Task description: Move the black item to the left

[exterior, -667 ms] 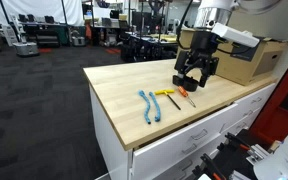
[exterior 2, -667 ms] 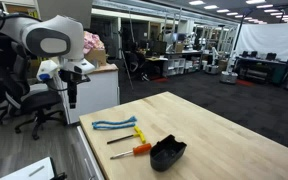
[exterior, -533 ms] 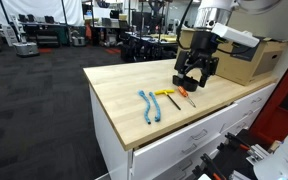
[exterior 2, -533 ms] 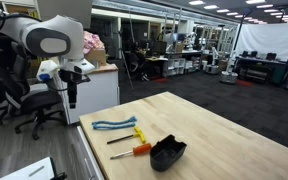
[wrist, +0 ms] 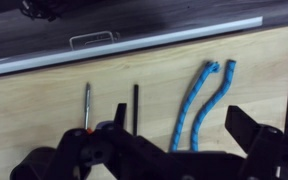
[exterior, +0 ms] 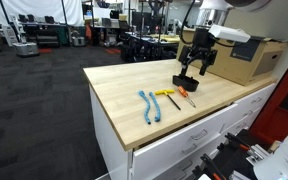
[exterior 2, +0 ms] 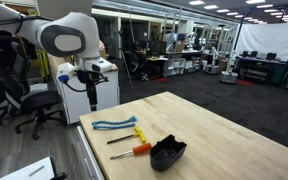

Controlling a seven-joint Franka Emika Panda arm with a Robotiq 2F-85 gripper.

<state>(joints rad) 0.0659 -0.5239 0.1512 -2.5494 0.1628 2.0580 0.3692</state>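
The black item (exterior: 185, 81) sits on the wooden table (exterior: 124, 85), beyond a screwdriver and a hex key (exterior: 176, 97); it also shows near the table's front in an exterior view (exterior 2: 167, 152). My gripper (exterior: 197, 66) hangs above the table, high up and to the side of the black item, and shows high beside the table edge in an exterior view (exterior 2: 92, 96). In the wrist view the gripper (wrist: 179, 135) is open and empty, with two lengths of blue rope (wrist: 204, 100) seen between its fingers. I cannot make out the black item in the wrist view.
The two lengths of blue rope (exterior: 150, 105) lie nearer the table's front corner, also seen in an exterior view (exterior 2: 112, 124). A yellow hex key and an orange-handled screwdriver (exterior 2: 136, 150) lie beside them. A cardboard box (exterior: 254, 60) stands behind the gripper. Drawers (wrist: 92, 40) sit under the table edge.
The arm has shifted: the gripper has moved across at the same height, the black item now shows below it, and the arm has moved towards the table.
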